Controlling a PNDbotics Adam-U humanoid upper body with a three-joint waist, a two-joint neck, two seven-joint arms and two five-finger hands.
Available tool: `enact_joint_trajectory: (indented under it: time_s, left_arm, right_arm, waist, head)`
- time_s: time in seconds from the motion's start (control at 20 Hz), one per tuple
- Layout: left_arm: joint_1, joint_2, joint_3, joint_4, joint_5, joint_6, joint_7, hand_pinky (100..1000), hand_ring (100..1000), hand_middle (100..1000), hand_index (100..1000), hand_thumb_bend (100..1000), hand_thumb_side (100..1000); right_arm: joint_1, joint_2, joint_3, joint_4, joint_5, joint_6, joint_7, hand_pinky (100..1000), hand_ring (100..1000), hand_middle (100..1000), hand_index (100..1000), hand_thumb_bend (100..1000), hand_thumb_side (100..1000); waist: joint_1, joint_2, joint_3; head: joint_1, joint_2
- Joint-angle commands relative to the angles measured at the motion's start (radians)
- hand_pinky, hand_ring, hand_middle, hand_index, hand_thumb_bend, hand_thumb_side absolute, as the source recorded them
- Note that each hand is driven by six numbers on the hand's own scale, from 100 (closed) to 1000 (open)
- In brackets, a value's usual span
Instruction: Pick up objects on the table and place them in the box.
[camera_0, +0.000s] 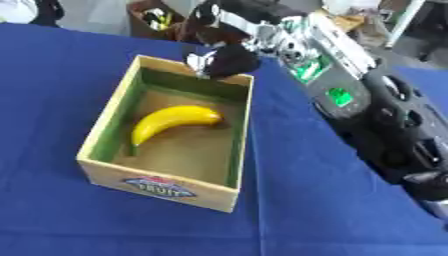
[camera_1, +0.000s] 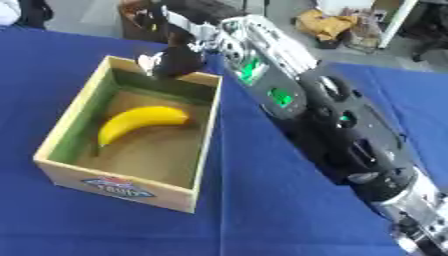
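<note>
A yellow banana (camera_0: 173, 121) lies on the floor of the open wooden box (camera_0: 107, 125), which has green inner walls and a fruit label on its front. My right arm (camera_1: 332, 125) reaches in from the lower right, along the box's right side. My right hand (camera_0: 229, 60), black with a silver-white part at its left, hovers over the far rim of the box, apart from the banana. The hand is blurred, and I cannot tell if it holds anything. My left hand is in no view.
A blue cloth (camera_0: 297, 200) covers the table all around the box. Beyond the far table edge stand a brown carton (camera_0: 156, 20) with small items and other clutter on the floor.
</note>
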Motion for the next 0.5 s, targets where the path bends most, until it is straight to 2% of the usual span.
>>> enact_joint_trajectory:
  time_s: [0.05, 0.5]
  left_arm:
    - [-0.005, 0.027, 0.007, -0.017, -0.005, 0.004, 0.002, 571, 691, 758, 906, 100, 1000]
    - [0.003, 0.027, 0.010, -0.017, -0.009, 0.006, 0.005, 571, 691, 758, 907, 100, 1000]
  right_arm:
    - [0.007, -0.069, -0.042, -0.099, -0.051, 0.034, -0.030, 784, 847, 671, 797, 100, 656]
    - [0.104, -0.156, -0.170, -0.273, -0.217, 0.134, -0.125, 776, 846, 654, 793, 100, 664]
  waist:
    - [0.012, -0.028, -0.008]
    - [0.033, -0.029, -0.041]
  head:
    - [0.012, 0.009]
    - [0.049, 0.020]
